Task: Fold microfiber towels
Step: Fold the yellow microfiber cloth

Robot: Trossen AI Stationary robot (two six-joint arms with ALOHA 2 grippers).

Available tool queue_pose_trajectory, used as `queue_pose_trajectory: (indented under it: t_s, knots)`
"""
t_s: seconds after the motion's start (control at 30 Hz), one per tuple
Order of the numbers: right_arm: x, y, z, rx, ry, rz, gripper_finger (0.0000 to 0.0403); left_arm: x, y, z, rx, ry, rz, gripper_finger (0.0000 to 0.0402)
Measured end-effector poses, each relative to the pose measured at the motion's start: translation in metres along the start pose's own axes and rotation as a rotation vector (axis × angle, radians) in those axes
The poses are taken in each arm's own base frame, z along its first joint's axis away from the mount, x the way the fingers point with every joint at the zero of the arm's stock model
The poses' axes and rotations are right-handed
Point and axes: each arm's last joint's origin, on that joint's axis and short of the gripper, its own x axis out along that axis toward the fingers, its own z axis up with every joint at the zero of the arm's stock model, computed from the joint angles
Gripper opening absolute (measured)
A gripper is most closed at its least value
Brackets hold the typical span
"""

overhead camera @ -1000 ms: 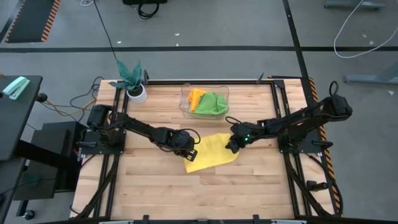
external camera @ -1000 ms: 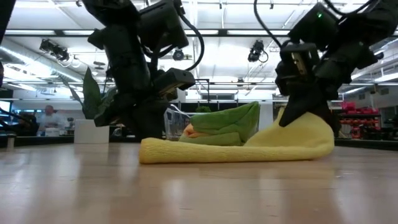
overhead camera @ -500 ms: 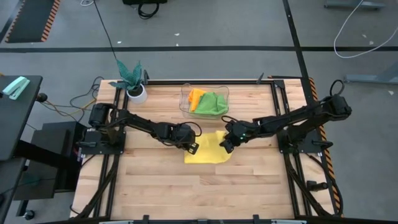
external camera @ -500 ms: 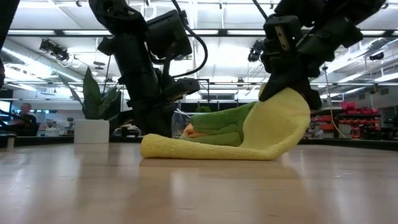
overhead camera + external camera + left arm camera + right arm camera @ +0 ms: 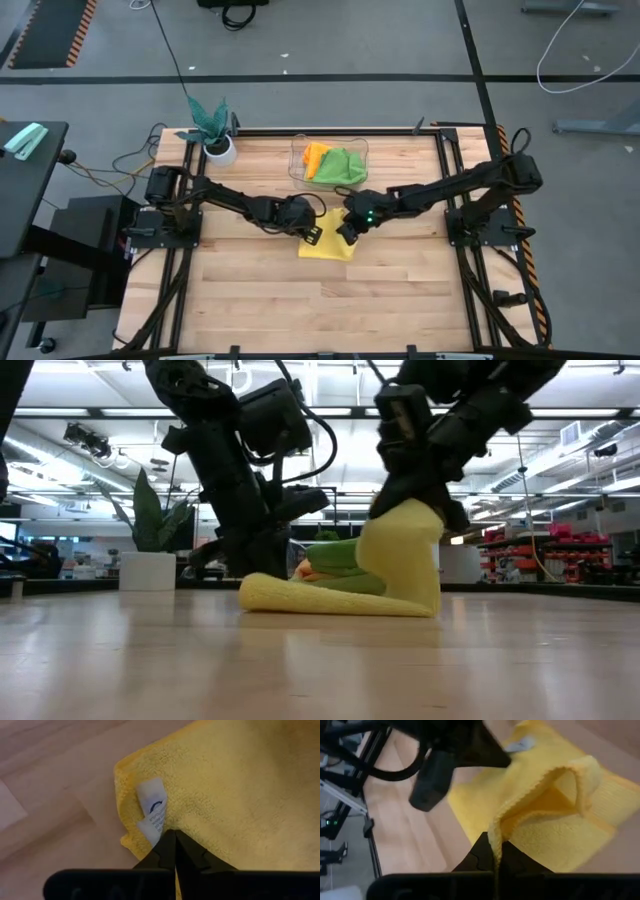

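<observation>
step: mid-fold | yellow towel (image 5: pixel 328 243) mid-worktop | our left gripper (image 5: pixel 312 236) pinches the tagged corner down | right gripper (image 5: pixel 347 236) pinches the far edge, lifted, arcing over toward left | so the free edge lands leftward, right arm's move

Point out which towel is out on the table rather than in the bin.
The yellow towel; both hands pinch it, while the orange and green ones sit in the clear bin.

We see one towel (image 5: pixel 328 246) mid-table, between both grippers: left gripper (image 5: pixel 312 235) on its left edge, right gripper (image 5: pixel 347 235) on its right. Bin (image 5: pixel 296 165) at the far edge, plant (image 5: pixel 210 122) at the far-left corner.
</observation>
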Motion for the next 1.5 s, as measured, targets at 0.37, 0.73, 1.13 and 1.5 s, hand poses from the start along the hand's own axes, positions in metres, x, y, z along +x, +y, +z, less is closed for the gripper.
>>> queue_pose_trajectory:
  t_s: [0.37,0.73,1.13,1.5]
  knots:
    - [0.019,0.007,0.014,-0.042,0.043,-0.007,0.0000,-0.018,-0.017,0.006,0.072,0.000,0.050,0.0017]
    - [0.018,-0.004,0.022,-0.011,0.049,-0.031,0.0000,-0.072,-0.016,0.009,0.084,-0.112,0.096,0.0023]
    - [0.051,-0.007,0.026,-0.036,0.134,-0.009,0.0000,-0.134,-0.019,0.006,0.048,-0.277,0.007,0.0015]
    - [0.088,0.003,0.048,-0.081,0.155,0.022,0.0000,-0.142,-0.023,-0.007,0.023,-0.281,-0.017,0.0024]
